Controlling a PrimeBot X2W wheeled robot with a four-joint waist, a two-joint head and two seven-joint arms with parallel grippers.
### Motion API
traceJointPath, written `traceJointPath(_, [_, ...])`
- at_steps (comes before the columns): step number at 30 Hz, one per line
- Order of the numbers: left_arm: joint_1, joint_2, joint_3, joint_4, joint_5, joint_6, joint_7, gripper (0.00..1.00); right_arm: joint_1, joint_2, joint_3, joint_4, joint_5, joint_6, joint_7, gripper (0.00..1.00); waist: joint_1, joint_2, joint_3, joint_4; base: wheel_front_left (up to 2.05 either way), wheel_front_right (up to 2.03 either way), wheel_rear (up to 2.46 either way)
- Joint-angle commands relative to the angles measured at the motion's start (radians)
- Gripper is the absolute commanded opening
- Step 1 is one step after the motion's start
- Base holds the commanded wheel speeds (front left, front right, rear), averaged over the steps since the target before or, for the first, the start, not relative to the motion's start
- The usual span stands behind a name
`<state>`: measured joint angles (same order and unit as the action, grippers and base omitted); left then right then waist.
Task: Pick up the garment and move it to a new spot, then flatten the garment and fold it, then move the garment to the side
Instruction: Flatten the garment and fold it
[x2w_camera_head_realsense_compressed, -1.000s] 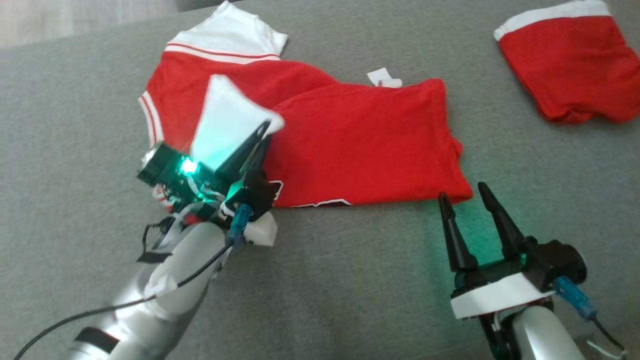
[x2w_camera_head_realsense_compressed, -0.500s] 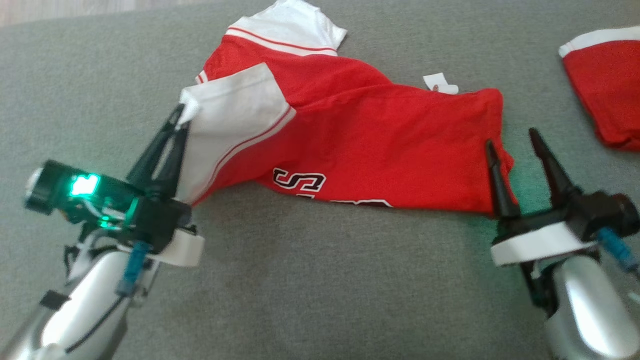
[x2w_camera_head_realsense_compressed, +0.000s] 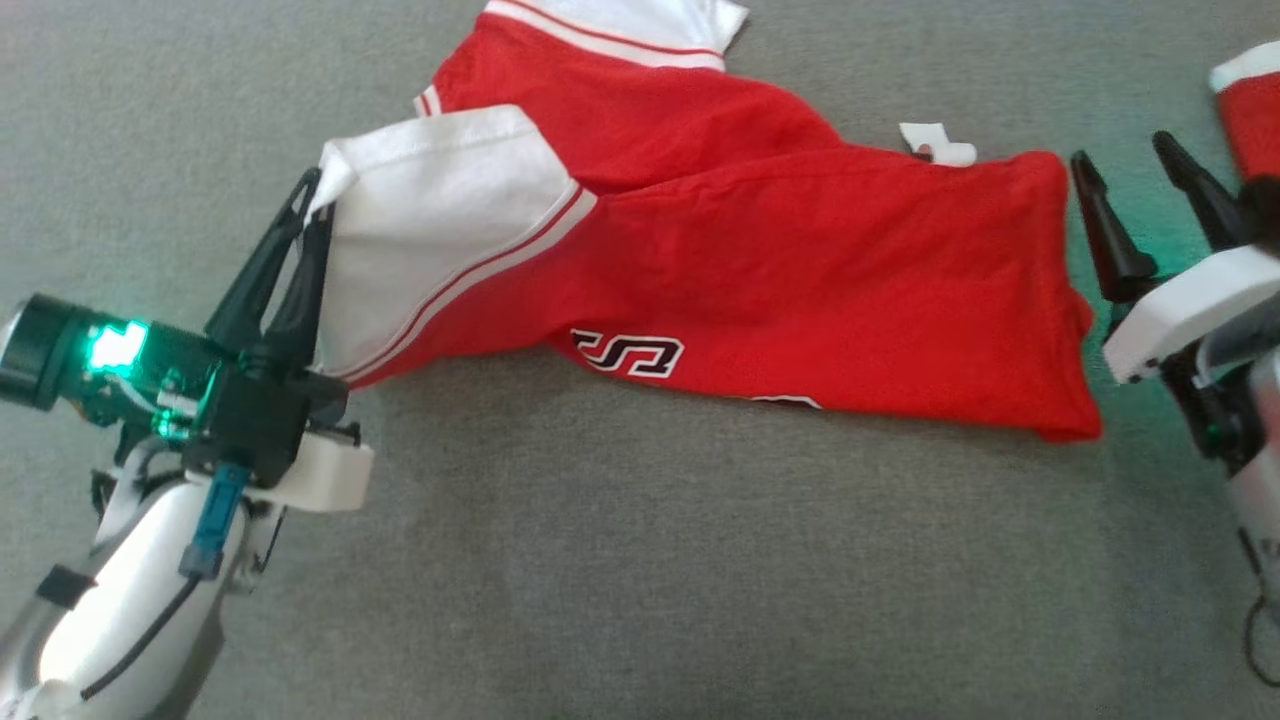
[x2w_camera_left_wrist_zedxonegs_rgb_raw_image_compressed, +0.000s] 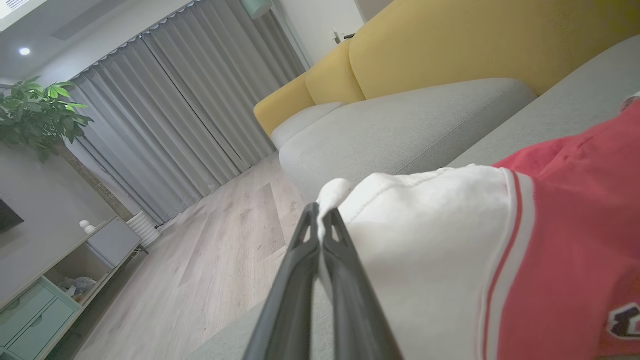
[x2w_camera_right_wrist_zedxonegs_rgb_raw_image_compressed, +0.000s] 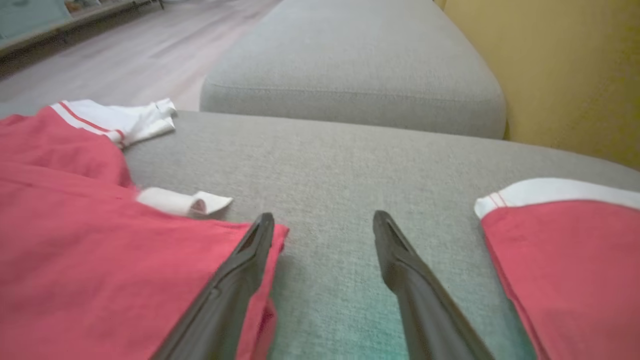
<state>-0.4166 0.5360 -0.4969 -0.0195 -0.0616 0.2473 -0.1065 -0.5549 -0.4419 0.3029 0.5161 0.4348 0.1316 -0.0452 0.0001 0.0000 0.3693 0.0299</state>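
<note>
Looking down from the head, we see the red and white cloth sports shirt (x2w_camera_head_realsense_compressed: 780, 270) lying long-ways across the grey sofa seat (x2w_camera_head_realsense_compressed: 640, 560), from the seat's left side to its right side. Our left gripper (x2w_camera_head_realsense_compressed: 313, 190) is pressed together on the tip of the shirt's white sleeve (x2w_camera_head_realsense_compressed: 440, 220) at the left end. Our right gripper (x2w_camera_head_realsense_compressed: 1122, 152) is spread wide with nothing in it. It sits just beside the shirt's right end, so the shirt lies to its left. We think this arm is the nearer one for grabbing that end.

From the left wrist, we see the two dark fingers (x2w_camera_left_wrist_zedxonegs_rgb_raw_image_compressed: 300, 260) pinching the white sleeve edge.

From the right wrist, the spread fingers point across the seat. One finger (x2w_camera_right_wrist_zedxonegs_rgb_raw_image_compressed: 235, 280) shows over the shirt's red corner, the other over bare seat. A second red cloth piece (x2w_camera_right_wrist_zedxonegs_rgb_raw_image_compressed: 565, 260) lies apart, on the right.
</note>
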Motion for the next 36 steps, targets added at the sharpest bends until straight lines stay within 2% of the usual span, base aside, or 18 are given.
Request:
traceJointPath(1, [-0.060, 0.042, 0.048, -0.032, 0.004, 0.007, 0.001, 0.00, -0.017, -0.037, 0.042, -0.001, 0.027, -0.001, 0.016, 1.00, -0.0001, 0.0000, 0.016, 0.017, 0.00, 0.00, 0.00])
traceJointPath(5, [-0.073, 0.039, 0.041, -0.027, 0.003, 0.003, 0.000, 0.00, -0.056, -0.057, 0.126, 0.051, 0.096, -0.001, 0.057, 1.00, -0.0001, 0.0000, 0.029, 0.030, 0.00, 0.00, 0.00])
traceJointPath(15, [-0.087, 0.031, 0.024, -0.011, -0.010, -0.012, -0.021, 0.00, -0.129, -0.097, 0.365, 0.126, 0.150, -0.001, 0.084, 0.98, -0.0001, 0.0000, 0.035, 0.047, 0.00, 0.00, 0.00])
traceJointPath(16, [-0.088, 0.030, 0.022, -0.009, -0.013, -0.014, -0.023, 0.00, -0.136, -0.103, 0.388, 0.128, 0.156, -0.001, 0.082, 0.62, -0.0001, 0.0000, 0.033, 0.047, 0.00, 0.00, 0.00])
traceJointPath(17, [-0.089, 0.029, 0.020, -0.006, -0.014, -0.016, -0.025, 0.00, -0.143, -0.109, 0.408, 0.131, 0.160, -0.001, 0.075, 0.00, -0.0001, 0.0000, 0.031, 0.047, 0.00, 0.00, 0.00])
traceJointPath(21, [-0.093, 0.029, 0.017, 0.002, -0.017, -0.019, -0.034, 0.00, -0.171, -0.125, 0.455, 0.141, 0.165, -0.001, 0.042, 0.00, -0.0001, 0.0000, 0.016, 0.044, 0.00, 0.00, 0.00])
traceJointPath(26, [-0.118, 0.049, 0.024, 0.003, -0.020, -0.032, -0.052, 0.00, -0.233, -0.148, 0.468, 0.162, 0.162, -0.001, -0.067, 0.00, -0.0001, 0.0000, -0.031, 0.030, 0.00, 0.00, 0.00])
traceJointPath(31, [-0.181, 0.085, 0.061, -0.020, -0.061, -0.078, -0.064, 0.00, -0.308, -0.184, 0.426, 0.140, 0.145, -0.001, -0.170, 0.00, -0.0001, 0.0000, -0.093, 0.010, 0.00, 0.00, 0.00])
traceJointPath(36, [-0.291, 0.130, 0.104, -0.054, -0.096, -0.136, -0.058, 0.00, -0.382, -0.236, 0.329, 0.068, 0.079, -0.001, -0.209, 0.00, -0.0001, 0.0000, -0.163, -0.011, 0.00, 0.00, 0.00])
